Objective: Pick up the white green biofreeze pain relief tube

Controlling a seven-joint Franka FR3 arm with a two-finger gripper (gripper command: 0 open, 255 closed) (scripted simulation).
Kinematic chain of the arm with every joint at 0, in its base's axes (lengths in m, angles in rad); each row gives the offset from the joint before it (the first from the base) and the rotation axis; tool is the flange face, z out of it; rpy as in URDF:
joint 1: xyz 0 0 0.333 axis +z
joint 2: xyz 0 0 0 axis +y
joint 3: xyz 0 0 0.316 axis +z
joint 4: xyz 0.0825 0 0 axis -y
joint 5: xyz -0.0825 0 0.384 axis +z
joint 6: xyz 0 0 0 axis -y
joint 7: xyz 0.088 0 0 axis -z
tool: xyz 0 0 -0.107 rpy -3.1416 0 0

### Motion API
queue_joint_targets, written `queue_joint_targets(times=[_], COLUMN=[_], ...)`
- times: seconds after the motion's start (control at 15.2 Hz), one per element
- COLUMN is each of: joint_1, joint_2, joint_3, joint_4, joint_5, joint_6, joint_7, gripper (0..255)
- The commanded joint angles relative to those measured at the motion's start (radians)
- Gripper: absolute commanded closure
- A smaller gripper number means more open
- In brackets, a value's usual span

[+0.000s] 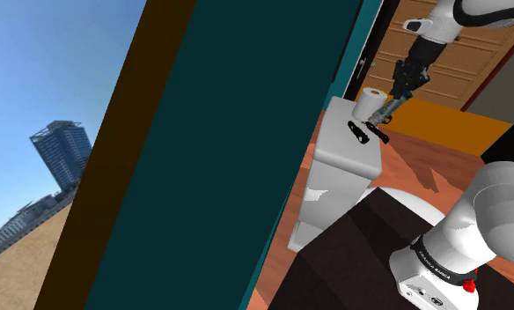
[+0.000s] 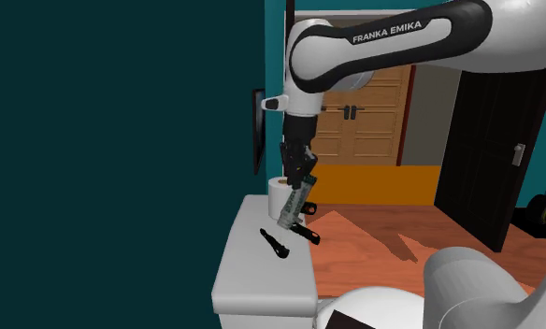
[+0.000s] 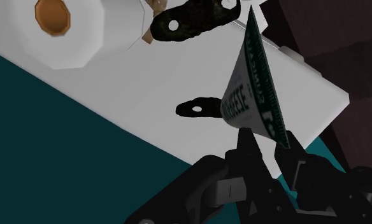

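My black gripper [image 2: 299, 179] is shut on the white and green Biofreeze tube [image 2: 291, 207] and holds it tilted just above the white cabinet top [image 2: 258, 277]. From the shoulder view the tube [image 1: 388, 108] hangs below the gripper [image 1: 398, 92], beside the paper roll. Seen from the wrist, the tube [image 3: 251, 89] fans out from between the closed fingers of the gripper [image 3: 266, 144], its green edge and lettering facing the camera.
A toilet paper roll [image 2: 278, 194] stands at the far end of the top. Two black items [image 2: 275, 244] [image 2: 306, 232] lie on the top under the tube. A dark teal wall [image 2: 122, 159] borders it; a wooden door [image 2: 365, 121] stands behind.
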Motion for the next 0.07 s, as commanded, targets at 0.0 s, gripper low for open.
queue_joint_targets(times=[0.0], joint_1=[0.000], joint_2=[-0.002], joint_3=[0.003], joint_4=[0.007], joint_5=[0.002], joint_6=[-0.009], joint_7=[0.000], gripper=[255])
